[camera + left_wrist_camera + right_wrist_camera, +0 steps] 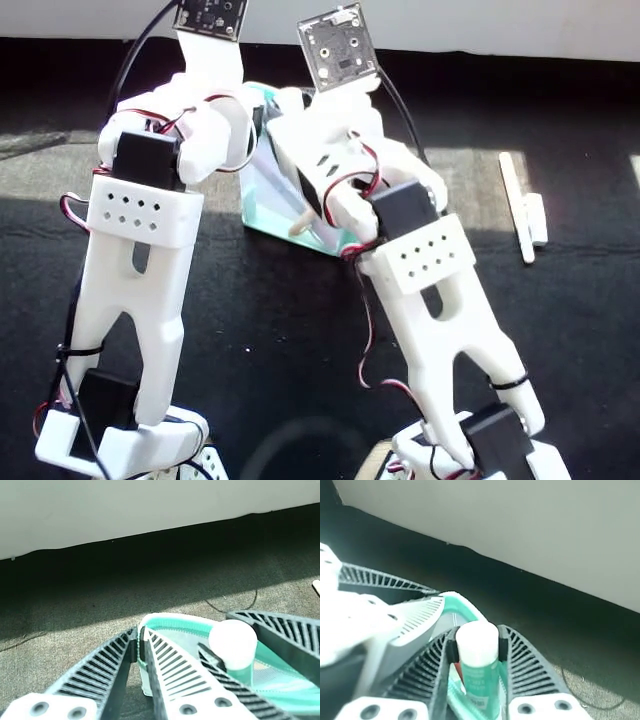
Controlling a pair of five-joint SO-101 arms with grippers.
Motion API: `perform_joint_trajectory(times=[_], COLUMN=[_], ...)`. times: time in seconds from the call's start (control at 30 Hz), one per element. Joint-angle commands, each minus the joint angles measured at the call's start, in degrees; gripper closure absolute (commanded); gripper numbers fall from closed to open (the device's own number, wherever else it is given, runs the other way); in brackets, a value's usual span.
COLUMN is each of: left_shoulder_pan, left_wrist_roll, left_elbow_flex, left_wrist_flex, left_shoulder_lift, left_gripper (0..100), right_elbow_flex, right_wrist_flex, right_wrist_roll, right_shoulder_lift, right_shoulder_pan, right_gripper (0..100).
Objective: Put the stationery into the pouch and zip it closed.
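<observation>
The pouch [266, 185] is clear with a teal zip rim and lies at the middle back of the table, between the two arms. In the left wrist view my left gripper [141, 632] is shut on the pouch's rim [175, 625] at one end of its mouth. My right gripper [477, 641] is shut on a glue stick [479, 665], which has a white cap and a green label and hangs over the pouch's teal mouth [451, 601]. The left wrist view shows the glue stick's cap [232, 642] between the right gripper's fingers [272, 630], just above the pouch's opening.
A white pen-like piece of stationery [523, 205] lies on the black mat to the right of the arms. A white wall [480, 25] borders the table at the back. Bare mat stretches in front of the pouch and between the arm bases.
</observation>
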Motion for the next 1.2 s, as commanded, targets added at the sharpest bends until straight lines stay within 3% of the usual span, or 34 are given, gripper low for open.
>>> perform_joint_trajectory(times=[0.0, 0.23, 0.43, 0.6, 0.73, 1.0, 1.17], left_shoulder_pan=[0.22, 0.22, 0.22, 0.22, 0.22, 0.22, 0.31], left_wrist_roll=[-0.53, -0.44, -0.44, -0.44, -0.44, -0.44, -0.44], left_elbow_flex=[0.04, 0.04, 0.04, 0.13, 0.13, 0.13, 0.13], left_wrist_flex=[0.00, 0.00, 0.09, 0.00, -0.09, -0.09, -0.09], left_shoulder_lift=[-0.04, -0.04, -0.04, 0.04, 0.31, 0.48, 0.48], left_gripper=[99, 99, 99, 99, 99, 99, 99], right_elbow_flex=[-3.82, -24.22, -37.49, -29.85, -20.53, -20.35, -31.25], right_wrist_flex=[8.31, 15.60, 17.54, 17.10, 15.78, 8.66, 8.48], right_wrist_roll=[-0.35, -0.26, -0.26, -0.18, -0.09, 14.33, 15.47], right_shoulder_lift=[0.22, 0.31, 0.75, 3.91, 14.46, 40.48, 51.47], right_shoulder_pan=[0.66, 4.09, 18.42, 35.03, 42.07, 44.53, 44.70], right_gripper=[83.6, 83.6, 83.6, 83.6, 83.6, 83.6, 83.6])
